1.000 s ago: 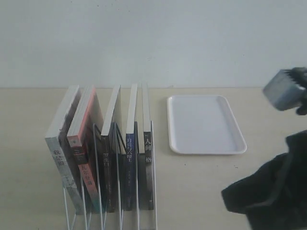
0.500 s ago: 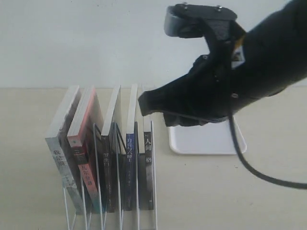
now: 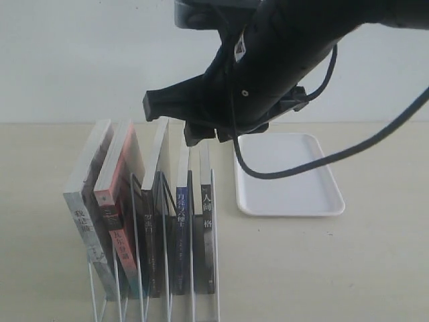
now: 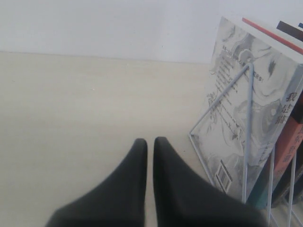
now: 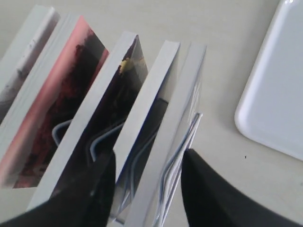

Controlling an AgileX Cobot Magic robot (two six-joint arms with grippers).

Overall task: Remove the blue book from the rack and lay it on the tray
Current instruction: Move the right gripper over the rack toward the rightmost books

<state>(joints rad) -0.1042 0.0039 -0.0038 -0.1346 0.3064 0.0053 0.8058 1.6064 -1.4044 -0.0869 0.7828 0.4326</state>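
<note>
At the bottom left of the exterior view the rack (image 3: pixel 216 268) stands nearest. Its thin wire dividers hold five books upright with their spines outward, so each title can be read and each book lifted out by its top edge. The blue book (image 3: pixel 181 228) is fourth from the left, wedged between two black-spined books (image 3: pixel 149 235) and not yet lifted. A grey marbled book (image 3: pixel 80 221) and a red-spined book (image 3: pixel 114 208) lean at the left end.

The left end effector (image 4: pixel 150 142) hangs low beside the marbled book, its jaws pressed together on nothing. It looks parked out of the way.

Above the rack, the right end effector (image 3: pixel 175 124) reaches across from the upper right. In its wrist view the two fingers (image 5: pixel 102 184) are spread well apart and hold nothing. The page edge of the blue book (image 5: pixel 147 113) lies in the gap between them, and the last book in the row lies close to the other finger. This looks like alignment for a pinch on the top edge. Whether the fingers touch any book cannot be told.

Farther back, at the right middle, the tray (image 3: pixel 288 174) lies flat and bare on the tabletop (image 3: pixel 322 268), just beside the rack and ready to receive the book.
</note>
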